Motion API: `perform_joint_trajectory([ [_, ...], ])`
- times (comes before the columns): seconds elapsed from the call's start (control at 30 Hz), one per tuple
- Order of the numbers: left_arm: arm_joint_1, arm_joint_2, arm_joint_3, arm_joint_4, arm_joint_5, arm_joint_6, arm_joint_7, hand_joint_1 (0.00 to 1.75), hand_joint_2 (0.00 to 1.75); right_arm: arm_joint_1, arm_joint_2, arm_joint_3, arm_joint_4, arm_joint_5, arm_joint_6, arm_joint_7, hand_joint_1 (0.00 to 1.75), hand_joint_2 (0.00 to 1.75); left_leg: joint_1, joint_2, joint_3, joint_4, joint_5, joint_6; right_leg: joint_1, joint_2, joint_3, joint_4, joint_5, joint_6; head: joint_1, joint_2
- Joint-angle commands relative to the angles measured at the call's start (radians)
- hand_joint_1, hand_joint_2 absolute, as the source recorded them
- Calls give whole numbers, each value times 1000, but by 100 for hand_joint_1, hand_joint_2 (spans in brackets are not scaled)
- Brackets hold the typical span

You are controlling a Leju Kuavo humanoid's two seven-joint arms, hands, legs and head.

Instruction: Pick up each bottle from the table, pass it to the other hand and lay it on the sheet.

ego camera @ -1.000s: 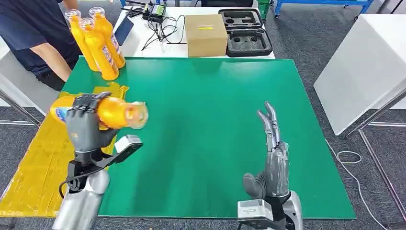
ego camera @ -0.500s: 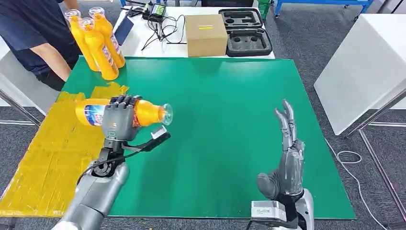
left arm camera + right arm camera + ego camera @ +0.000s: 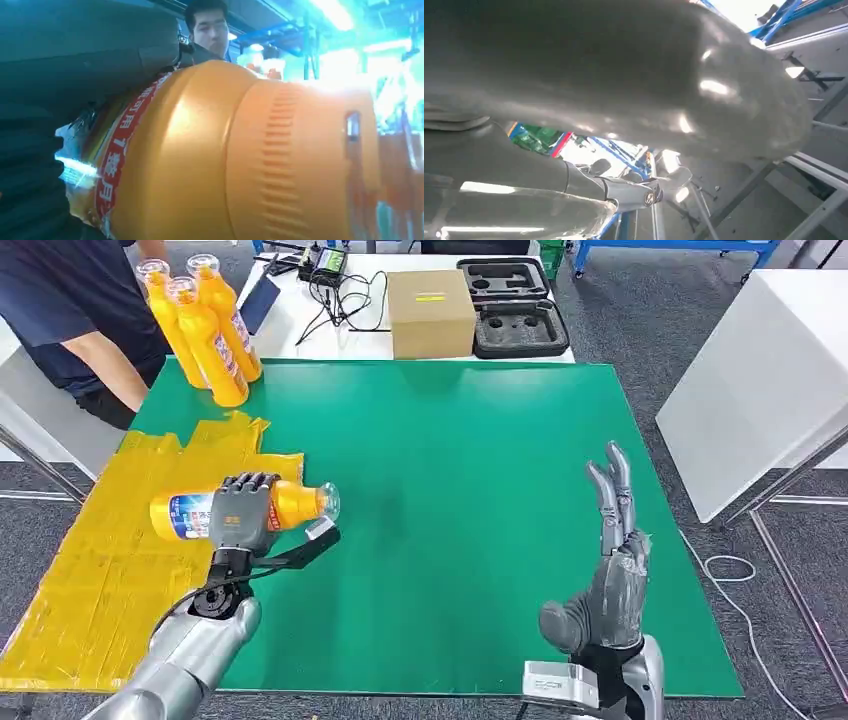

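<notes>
Fingers (image 3: pixel 250 483) of the left hand (image 3: pixel 240 515) wrap the orange plastic bottle's (image 3: pixel 290 504) labelled middle, holding it sideways over the crinkled yellow sheet's (image 3: pixel 90 570) edge. Right hand (image 3: pixel 610 580) stands empty, fingers extended. Smooth, probably heavy; grip mid-body.

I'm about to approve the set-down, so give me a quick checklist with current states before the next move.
1. Left hand grips the bottle: ok.
2. Bottle lies roughly level, cap toward the green mat: ok.
3. Bottle fully over the yellow sheet: not ok, cap end overhangs the mat.
4. Bottle touching the sheet: cannot tell.
5. Right hand holds nothing, fingers apart: ok.
6. Three standing bottles well away from the drop spot: ok.
</notes>
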Motion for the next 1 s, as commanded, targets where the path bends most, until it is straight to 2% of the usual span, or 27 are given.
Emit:
perform_joint_trajectory([
  [0.03, -58, 49, -9, 145, -2, 0, 8, 175, 175, -12, 31, 18, -36, 49, 8, 42, 0, 0, 1, 2, 3, 0, -2, -3, 1, 1, 3, 0, -2, -2, 0, 0],
  [0.3, -74, 44, -35, 178, -2, 0, 12, 175, 175, 22, 69, 6, -86, 105, 5, 76, 0, 0, 2, 1, 3, 2, -3, -4, 2, -1, 4, 0, -2, -2, 0, 0],
  [0.33, -74, 43, -38, 181, -2, 0, 16, 161, 175, 25, 71, 7, -89, 109, 7, 78, 0, 0, 2, 0, 3, 2, -3, -4, 2, -2, 5, 1, -3, -2, 0, 0],
  [0.37, -74, 43, -38, 181, -2, 0, 16, 23, 175, 25, 71, 7, -89, 109, 7, 78, 0, 0, 1, -1, 1, 1, -1, -2, 1, -2, 1, 0, -1, -1, 0, 0],
  [0.4, -85, 39, -48, 212, -2, 0, 21, 0, 175, 30, 78, 4, -97, 119, 11, 83, 0, 0, 1, -1, 2, 1, -2, -3, 1, -2, 3, 0, -2, -2, 0, 0],
  [0.43, -103, 33, -74, 264, 10, -23, 32, 0, 0, 35, 85, 1, -104, 128, 18, 87, 0, 0, 2, -1, 3, 1, -2, -4, 2, -2, 4, 0, -2, -2, 0, 0],
  [0.47, -109, 32, -133, 269, -1, -40, 54, 0, 0, 40, 93, -6, -112, 133, 17, 90, 0, 0, 2, -1, 3, 1, -3, -4, 2, -2, 4, 0, -3, -2, 0, 0],
  [0.67, -112, 27, -155, 274, -2, -57, 48, 0, 0, 46, 96, -8, -123, 138, 17, 93, 0, 0, 2, 0, 2, 1, -2, -2, 2, -2, 3, 0, -2, -1, 0, 0],
  [1.0, -114, 13, -112, 266, 25, -114, -10, 0, 0, 55, 91, -7, -145, 142, 24, 101, 0, 0, 1, 0, 2, 1, -2, -2, 2, -1, 2, 0, -1, -1, 0, 0],
])
